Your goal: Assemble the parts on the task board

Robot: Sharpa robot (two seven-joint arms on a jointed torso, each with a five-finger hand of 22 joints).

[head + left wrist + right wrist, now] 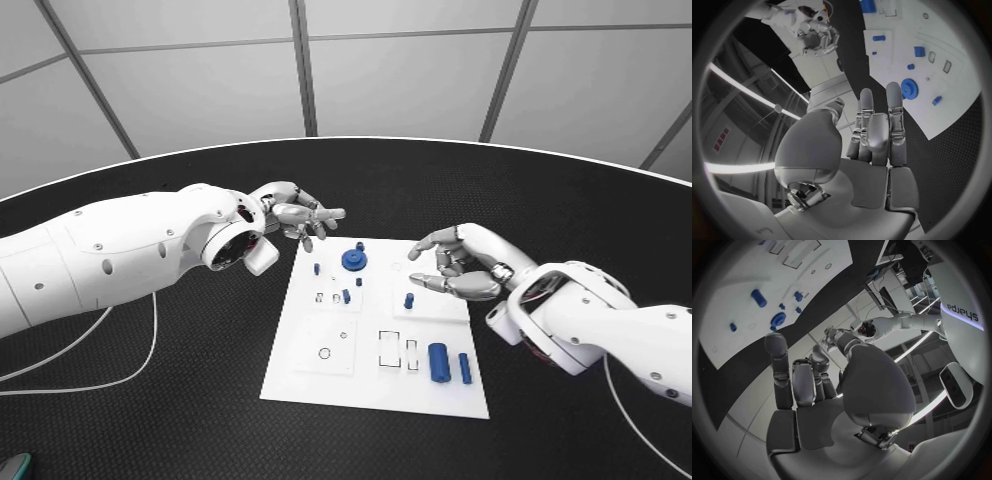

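Black round table (173,420) with a white task board (378,385) holding blue parts (438,362).
Left hand (296,215) and right hand (459,262) hover at its far corners, fingers loosely spread, holding nothing.

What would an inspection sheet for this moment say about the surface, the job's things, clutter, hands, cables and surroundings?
Surface: black table, round far edge.
Job's things: white task board in the middle; on it a blue gear near the far end, small blue pegs mid-board, two blue cylinders lying at the near right corner, and empty slots.
Clutter: a dark object with a teal edge at the table's near left.
Hands: left hand above the board's far left corner, right hand above its right edge; both hold nothing, fingers apart.
Cables: white cable looped on the table under the left arm; another by the right arm.
Surroundings: grey panelled wall behind the table.
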